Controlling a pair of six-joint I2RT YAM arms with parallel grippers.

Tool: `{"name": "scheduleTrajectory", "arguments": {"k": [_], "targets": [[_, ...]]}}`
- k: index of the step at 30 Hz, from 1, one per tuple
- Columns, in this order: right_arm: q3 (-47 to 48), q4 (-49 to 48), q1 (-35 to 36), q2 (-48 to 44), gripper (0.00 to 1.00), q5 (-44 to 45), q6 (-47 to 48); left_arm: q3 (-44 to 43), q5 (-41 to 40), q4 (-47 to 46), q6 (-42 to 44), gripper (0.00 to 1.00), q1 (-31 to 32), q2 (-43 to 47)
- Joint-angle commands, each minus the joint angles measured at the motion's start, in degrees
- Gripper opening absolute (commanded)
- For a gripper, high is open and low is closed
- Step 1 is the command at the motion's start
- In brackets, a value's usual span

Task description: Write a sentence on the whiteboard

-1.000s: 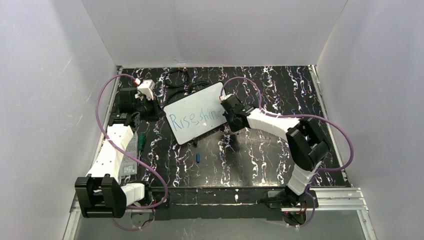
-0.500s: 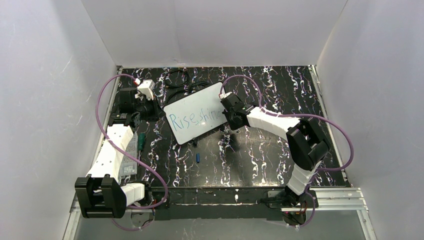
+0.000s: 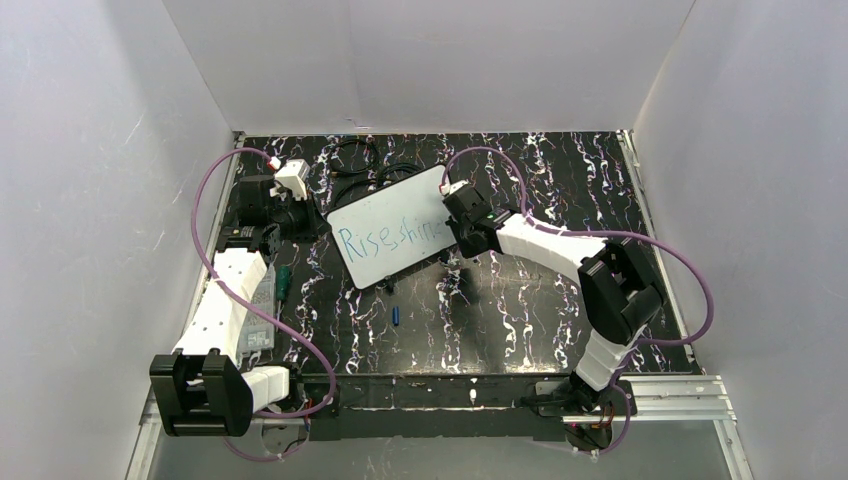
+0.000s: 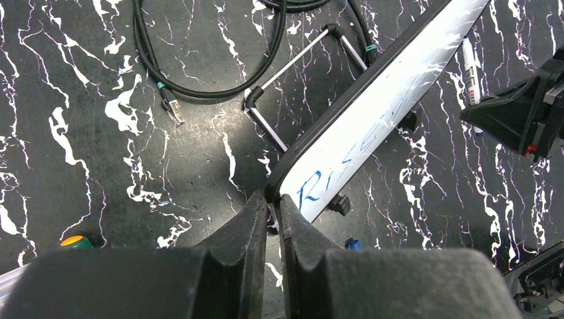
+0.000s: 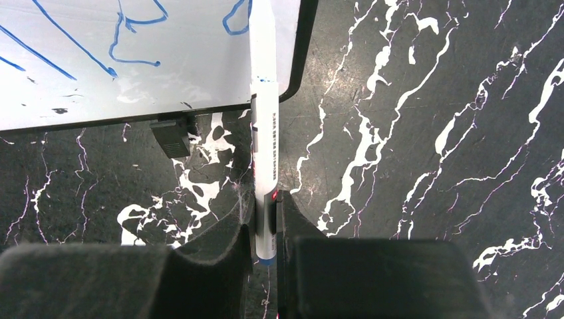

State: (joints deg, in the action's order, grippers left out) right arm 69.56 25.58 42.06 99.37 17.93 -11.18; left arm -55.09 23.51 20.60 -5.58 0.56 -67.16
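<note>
The black bench with white marble veining (image 3: 560, 180) carries the small white rectangular whiteboard with a thin dark edge (image 3: 385, 205) in its far half, a little left of centre. The whiteboard is propped at a tilt on a thin wire stand (image 4: 292, 66) and is skewed, its right end toward the far edge. The blue handwritten sentence (image 3: 385, 240) runs in one line across the board, reading "Rise shin" up to where the right arm covers it.

The left gripper (image 4: 273, 206) is closed, its fingers pinching the board's far-left corner by the "R". The right gripper (image 5: 265, 199) is clamped tight on a white-barrelled marker (image 5: 264, 133), which crosses the board's right corner; its tip runs out of the wrist view.

Black cables (image 3: 360, 160) lie by the far edge behind the board. A small blue cap (image 3: 397, 316) lies on the bench near the board's near edge.
</note>
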Motion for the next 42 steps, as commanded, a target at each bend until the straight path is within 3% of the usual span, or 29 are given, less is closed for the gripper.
{"name": "scheduleTrajectory", "arguments": {"k": [1,24,42], "targets": [[1.2,-0.1,-0.2,0.7,0.01,0.7,0.2,0.1,0.0,-0.2,0.6,0.0,-0.2,2.3],[-1.5,1.0,-0.2,1.3,0.01,-2.0,-0.9,0.0,0.0,-0.2,0.5,0.0,-0.2,2.2],[3.4,0.9,-0.2,2.4,0.01,0.7,0.3,0.0,0.1,-0.3,0.6,0.0,-0.2,2.2]]}}
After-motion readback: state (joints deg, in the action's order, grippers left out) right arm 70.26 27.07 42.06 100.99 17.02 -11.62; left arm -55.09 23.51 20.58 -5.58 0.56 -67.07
